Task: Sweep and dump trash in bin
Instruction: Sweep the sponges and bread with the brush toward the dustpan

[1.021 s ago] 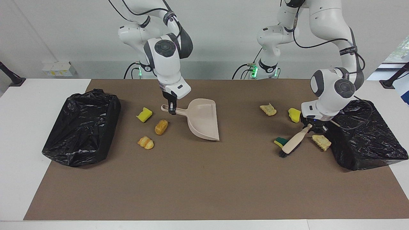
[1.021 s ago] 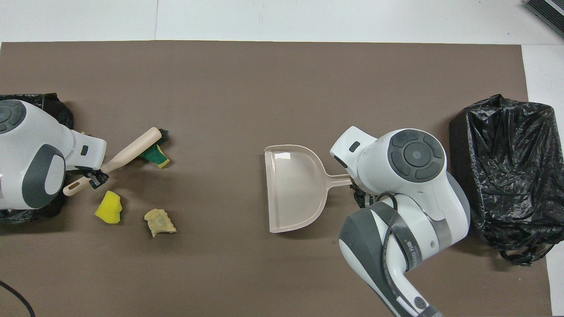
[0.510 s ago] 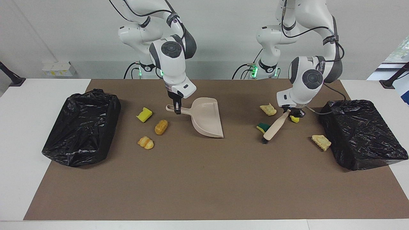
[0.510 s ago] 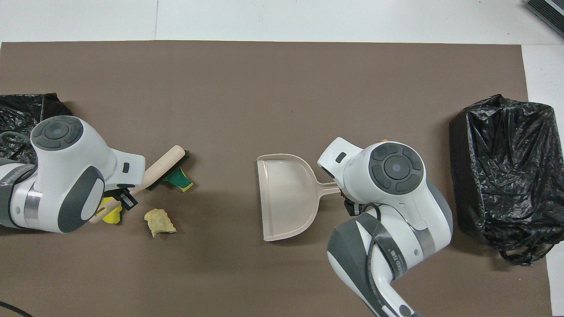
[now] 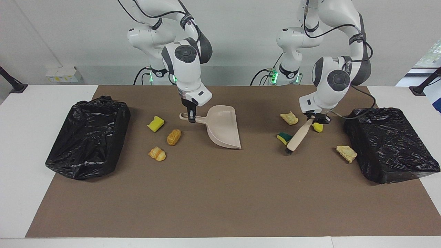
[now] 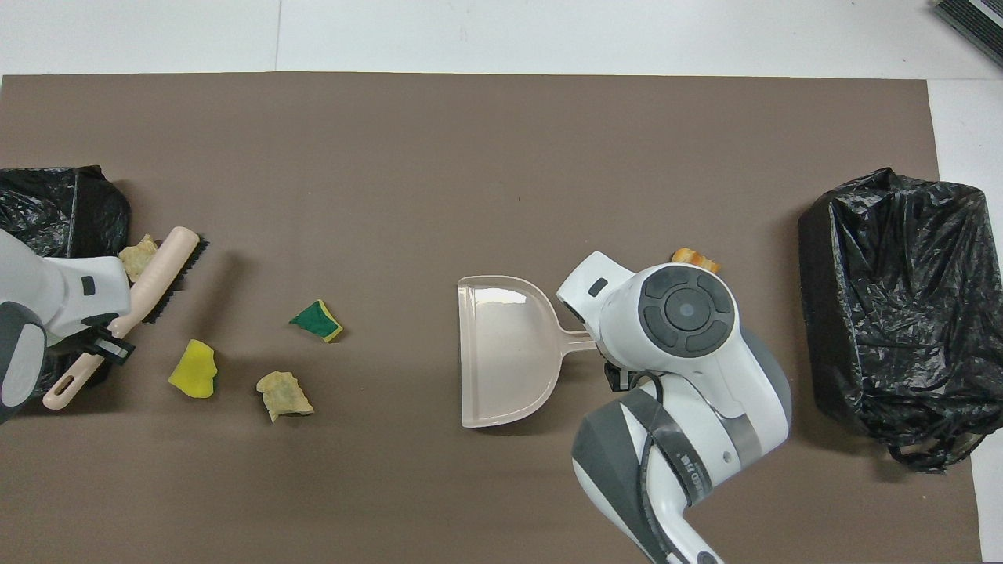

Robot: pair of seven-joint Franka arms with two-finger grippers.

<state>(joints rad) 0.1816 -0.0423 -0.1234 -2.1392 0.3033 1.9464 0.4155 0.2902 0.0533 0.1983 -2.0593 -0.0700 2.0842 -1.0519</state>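
Observation:
My right gripper (image 5: 190,117) is shut on the handle of the beige dustpan (image 5: 224,127), whose pan is held above the mat; in the overhead view (image 6: 509,345) the wrist hides the fingers. My left gripper (image 5: 318,119) is shut on the brush (image 5: 298,136). The facing view shows its bristles down beside the green-faced sponge (image 5: 283,137). The overhead view shows the brush (image 6: 164,270) apart from that sponge (image 6: 317,321), next to a pale chunk (image 6: 137,254). A yellow sponge (image 5: 317,127) and two pale chunks (image 5: 289,118) (image 5: 346,153) lie nearby.
A yellow sponge (image 5: 155,123) and two bread pieces (image 5: 174,136) (image 5: 157,153) lie between the dustpan and the black-lined bin (image 5: 89,137) at the right arm's end. A second black-lined bin (image 5: 389,144) stands at the left arm's end.
The left arm swung the brush away from its bin toward the table's middle, pushing the green-faced sponge along, then drew the brush back toward the bin. The right gripper shifted the dustpan slightly toward the left arm's end.

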